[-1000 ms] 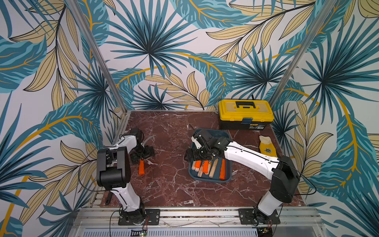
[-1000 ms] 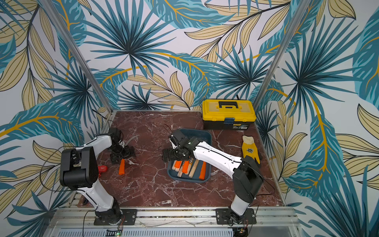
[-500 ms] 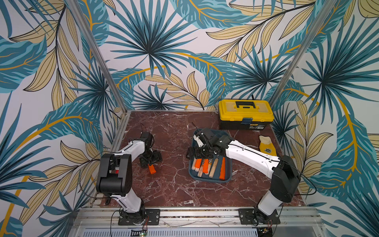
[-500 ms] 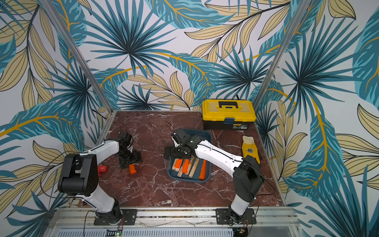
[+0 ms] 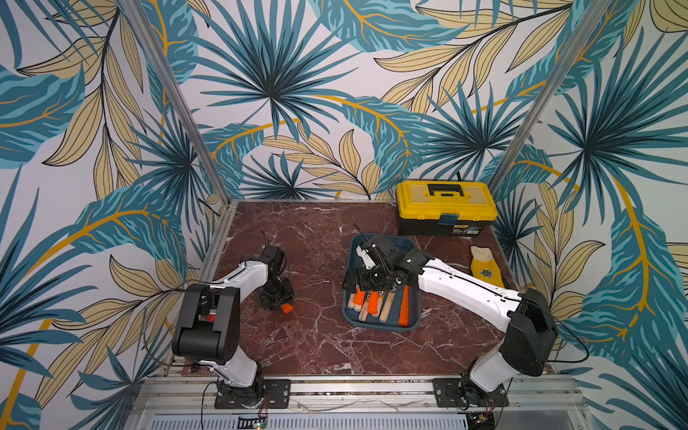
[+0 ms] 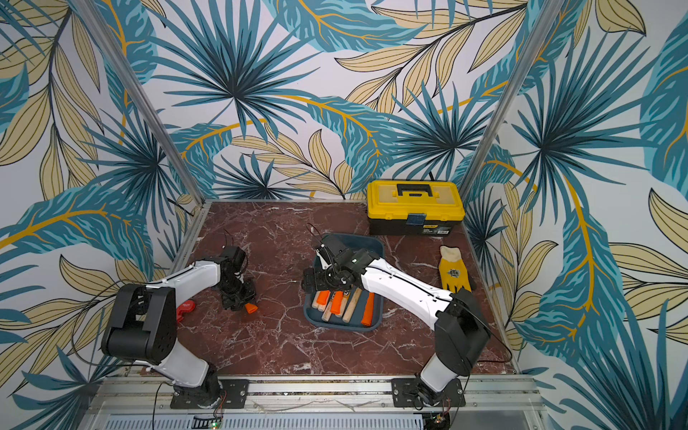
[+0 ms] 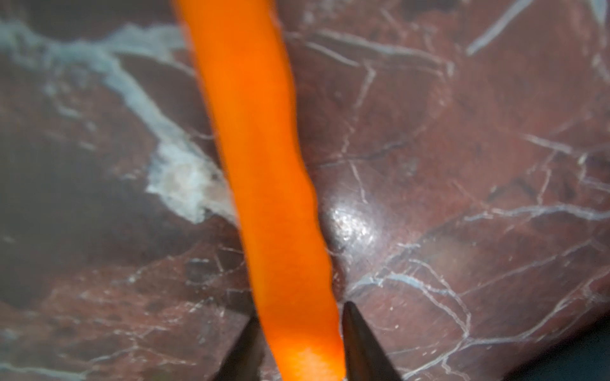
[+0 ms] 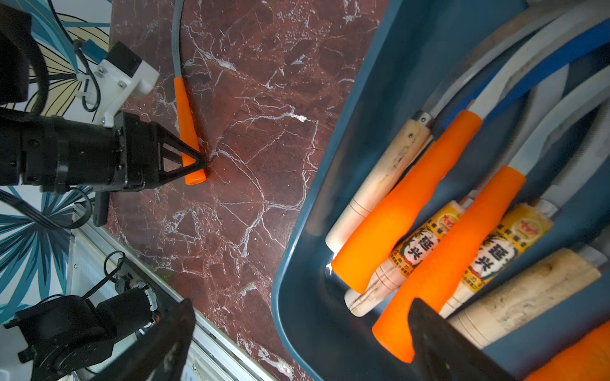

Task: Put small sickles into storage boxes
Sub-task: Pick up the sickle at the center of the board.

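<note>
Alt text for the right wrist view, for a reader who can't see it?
The left gripper grips the end of an orange-handled sickle lying on the red marble table. Beside it, a teal tray holds several sickles with orange or pale wooden handles, and the open right gripper straddles the tray's wall.

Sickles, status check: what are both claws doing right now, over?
Left gripper shut on orange-handled sickle, lying on the table. Right gripper open over the tray. Several sickles already in tray. Right arm over tray may block the drop.
</note>
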Tool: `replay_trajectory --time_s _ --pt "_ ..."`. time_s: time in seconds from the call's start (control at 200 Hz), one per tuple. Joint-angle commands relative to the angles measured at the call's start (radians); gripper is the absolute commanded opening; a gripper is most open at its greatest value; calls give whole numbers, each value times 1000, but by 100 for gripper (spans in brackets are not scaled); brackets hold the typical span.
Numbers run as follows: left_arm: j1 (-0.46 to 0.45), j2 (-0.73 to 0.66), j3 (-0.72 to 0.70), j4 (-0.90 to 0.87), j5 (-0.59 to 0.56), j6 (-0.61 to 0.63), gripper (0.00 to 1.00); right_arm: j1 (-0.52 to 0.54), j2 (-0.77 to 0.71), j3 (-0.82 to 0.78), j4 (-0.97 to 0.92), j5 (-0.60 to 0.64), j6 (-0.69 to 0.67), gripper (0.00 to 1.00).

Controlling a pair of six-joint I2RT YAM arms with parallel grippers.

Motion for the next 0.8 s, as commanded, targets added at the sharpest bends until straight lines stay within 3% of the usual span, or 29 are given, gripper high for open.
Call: replay_trajectory --time_s 0.0,0.791 --pt "-11 11 -38 2 6 -16 18 1 -36 -40 -10 24 16 99" --pt "-141 -168 33 -81 42 -38 16 1 -180 -114 -40 98 57 99"
